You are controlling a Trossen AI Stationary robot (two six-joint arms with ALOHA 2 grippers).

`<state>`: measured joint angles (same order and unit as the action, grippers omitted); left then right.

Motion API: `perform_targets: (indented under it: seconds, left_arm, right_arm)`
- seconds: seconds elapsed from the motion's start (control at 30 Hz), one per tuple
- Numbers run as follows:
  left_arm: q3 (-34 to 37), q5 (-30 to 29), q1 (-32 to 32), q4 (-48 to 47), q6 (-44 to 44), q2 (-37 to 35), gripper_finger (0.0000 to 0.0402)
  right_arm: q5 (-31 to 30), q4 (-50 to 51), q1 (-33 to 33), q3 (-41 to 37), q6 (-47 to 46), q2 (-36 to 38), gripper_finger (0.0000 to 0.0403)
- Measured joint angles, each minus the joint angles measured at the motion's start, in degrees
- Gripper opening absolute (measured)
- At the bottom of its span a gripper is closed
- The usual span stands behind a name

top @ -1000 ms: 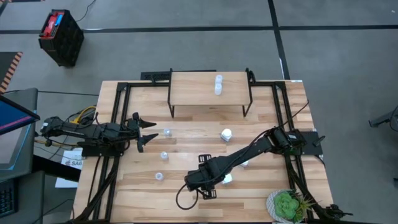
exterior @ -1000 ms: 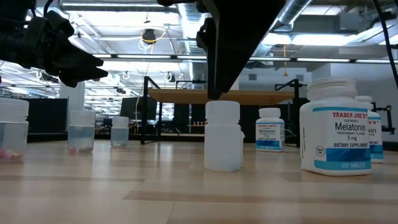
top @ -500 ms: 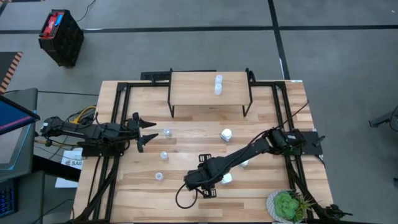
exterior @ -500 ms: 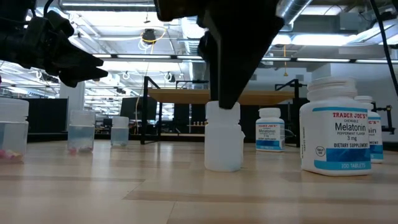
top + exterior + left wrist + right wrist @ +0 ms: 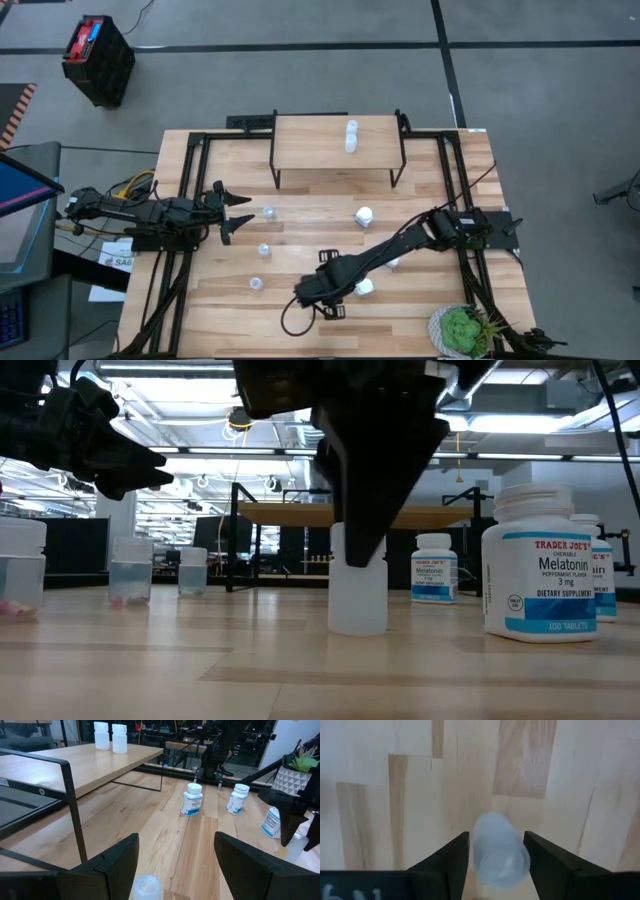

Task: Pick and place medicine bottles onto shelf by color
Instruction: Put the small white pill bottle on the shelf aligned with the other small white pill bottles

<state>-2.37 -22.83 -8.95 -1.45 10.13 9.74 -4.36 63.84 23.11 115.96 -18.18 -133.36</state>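
Your right gripper [image 5: 496, 851] sits low over the near part of the tabletop [image 5: 300, 225], well in front of the shelf [image 5: 338, 143]. Its fingers [image 5: 447, 857] straddle a pale translucent bottle [image 5: 499, 849], one on each side of the cap, with slim gaps showing; contact cannot be confirmed. In the low view that bottle [image 5: 357, 600] stands upright on the wood with its top hidden behind the dark fingers.

Your left gripper [image 5: 232, 211] waits off the shelf's left front corner, above the tabletop, fingers [image 5: 119, 857] spread wide and holding nothing.

Two white bottles [image 5: 351, 136] stand touching on the shelf, toward its right half. A labelled white bottle [image 5: 364, 216] stands just in front of the shelf's right leg. Three small translucent bottles [image 5: 264, 249] lie scattered in front of the shelf's left half. A green potted plant [image 5: 462, 329] sits far from the shelf, at the tabletop's near right corner.
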Motion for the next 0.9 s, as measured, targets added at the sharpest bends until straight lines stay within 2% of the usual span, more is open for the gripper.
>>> perform_targets:
  seconds: [0.27, 0.47, 0.6, 0.9]
  left_arm:
    - [0.0, 0.0, 0.0, 0.0, -0.3, 0.0, 0.0245]
    - [0.0, 0.0, 0.0, 0.0, -0.4, 0.0, 0.0245]
    - [0.0, 0.0, 0.0, 0.0, -0.4, 0.0, 0.0245]
    - [0.0, 0.0, 0.0, 0.0, -0.3, 0.0, 0.0245]
  right_arm:
    - [0.0, 0.0, -0.5, 0.0, -2.8, 0.0, 0.0128]
    - [-1.2, 3.0, -2.3, 0.0, -2.3, 1.3, 0.0126]
    - [-2.4, 8.8, -4.8, 2.4, 0.1, 4.2, 0.0129]
    - [-4.0, 11.2, -12.7, 3.7, 7.5, 17.6, 0.0131]
